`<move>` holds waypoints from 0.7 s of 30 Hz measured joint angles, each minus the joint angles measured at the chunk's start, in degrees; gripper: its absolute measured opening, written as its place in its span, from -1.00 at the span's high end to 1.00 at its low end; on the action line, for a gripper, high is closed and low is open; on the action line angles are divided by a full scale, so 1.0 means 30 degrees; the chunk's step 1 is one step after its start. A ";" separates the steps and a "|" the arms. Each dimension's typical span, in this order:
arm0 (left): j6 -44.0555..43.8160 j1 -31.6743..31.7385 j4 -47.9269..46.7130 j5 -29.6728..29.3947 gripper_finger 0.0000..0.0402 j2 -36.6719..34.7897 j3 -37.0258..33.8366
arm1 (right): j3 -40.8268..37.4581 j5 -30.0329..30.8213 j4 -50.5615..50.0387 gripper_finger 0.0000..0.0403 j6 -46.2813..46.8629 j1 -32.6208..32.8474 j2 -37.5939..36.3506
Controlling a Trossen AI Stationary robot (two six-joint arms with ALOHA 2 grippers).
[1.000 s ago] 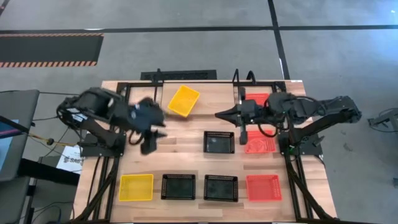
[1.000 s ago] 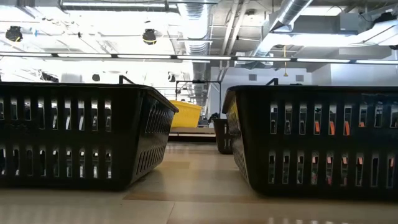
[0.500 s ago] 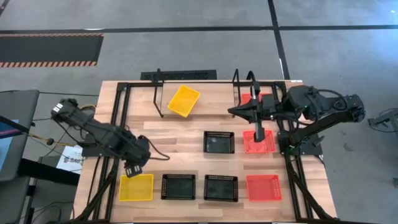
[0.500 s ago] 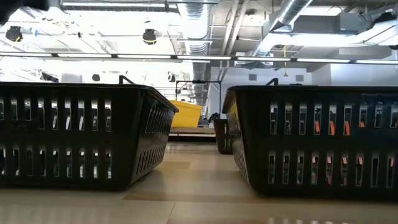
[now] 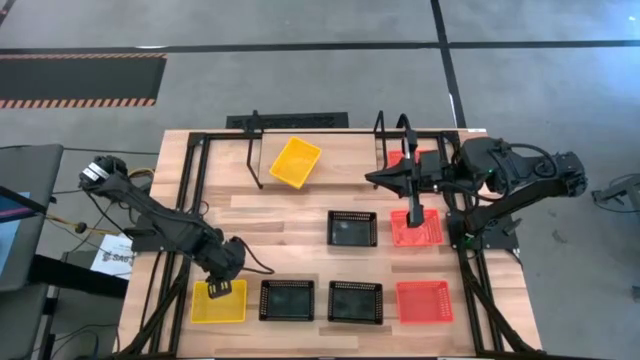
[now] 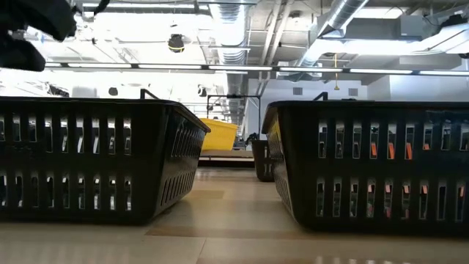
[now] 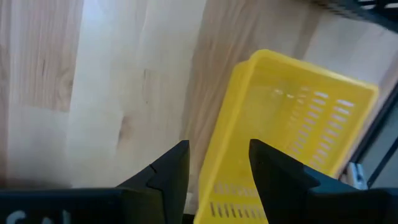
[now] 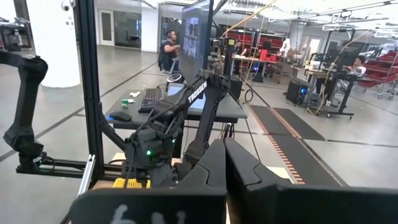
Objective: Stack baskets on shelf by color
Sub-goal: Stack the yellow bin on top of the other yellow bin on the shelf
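My left gripper (image 5: 224, 284) points down, open, over the far edge of the yellow basket (image 5: 218, 301) at the table's near left. In the left wrist view its fingers stand on either side of that basket's far wall (image 7: 219, 163); whether they touch it I cannot tell. My right gripper (image 5: 372, 179) hangs shut and level, high beside the shelf's right hoop (image 5: 383, 140), holding nothing. Another yellow basket (image 5: 296, 161) rests askew on the shelf. A red basket (image 5: 416, 158) shows at the shelf's right end, under my right arm.
A black basket (image 5: 353, 228) and a red one (image 5: 416, 228) lie mid-table. Two black baskets (image 5: 287, 299) (image 5: 356, 300) and a red one (image 5: 424, 301) line the near edge. Bare wood lies left of the mid-table black basket. People sit at desks beyond the table.
My left gripper has swung from the table's middle left toward the near edge, dropped low and tipped to point down over the near-left yellow basket, staying open. My right gripper has drawn back a little toward the right edge. No basket has moved.
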 joint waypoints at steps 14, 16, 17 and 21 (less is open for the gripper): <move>0.0143 0.0125 0.0408 -0.2444 0.24 -0.0007 -0.0693 | 0.0000 0.0015 0.0400 0.96 -0.0015 0.0000 0.0000; 0.0204 0.0131 0.0767 -0.3621 0.24 -0.0007 -0.0693 | 0.0000 0.0015 0.0452 0.96 -0.0013 0.0000 0.0000; 0.0019 0.0158 0.1024 -0.3739 0.24 -0.0007 -0.0693 | 0.0000 0.0020 0.0456 0.96 -0.0007 0.0000 0.0000; 0.0343 0.0146 0.1371 -0.3508 0.24 -0.0007 -0.0693 | 0.0000 0.0022 0.0452 0.96 0.0000 0.0000 0.0000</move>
